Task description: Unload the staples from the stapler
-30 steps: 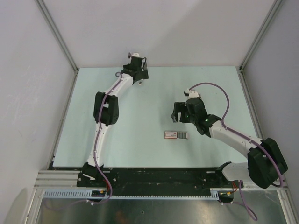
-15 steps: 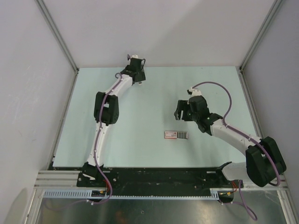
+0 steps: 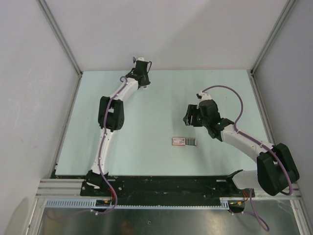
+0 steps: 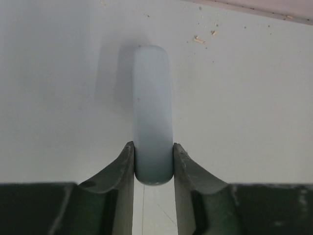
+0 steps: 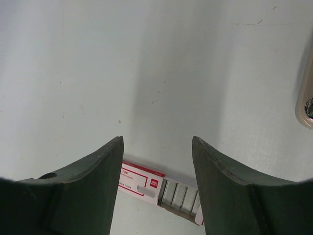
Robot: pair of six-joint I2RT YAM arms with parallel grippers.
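**Left arm.** In the top view the left arm point(image 3: 110, 117) is stretched toward 11 o'clock of the pale green table point(image 3: 161, 98), with its wrist at the far edge near the back wall. In the left wrist view the left gripper point(image 4: 153, 147) is clamped on the stapler point(image 4: 153, 103). Both fingers point(image 4: 124, 169) are pressed against the sides of its near end. The stapler is seen as a pale blue, round-ended bar running out of the grip from 6 toward 12 o'clock, its far end free. A shadow is thrown on the surface at its 9 o'clock side. Whether it touches that surface cannot be told, and its contents are hidden. A few tiny pale specks point(image 4: 198, 39) are noted at 3 o'clock of its tip. What they are cannot be told.

**Centre of table.** A red-and-white box point(image 3: 185, 141) is laid flat, its long side running 9 to 3 o'clock, well apart from the left gripper. In the right wrist view its tray is drawn out at the 3 o'clock end, and grey strips point(image 5: 180, 193) are packed side by side in it.

**Right arm.** The right arm point(image 3: 244, 144) is reached in from 5 o'clock. In the top view the right gripper point(image 5: 156, 142) is held near the box, at its 12 o'clock. Its fingers are spread wide, with only bare table seen between the tips. In the wrist view the box is seen at 6 o'clock, low between the fingers.
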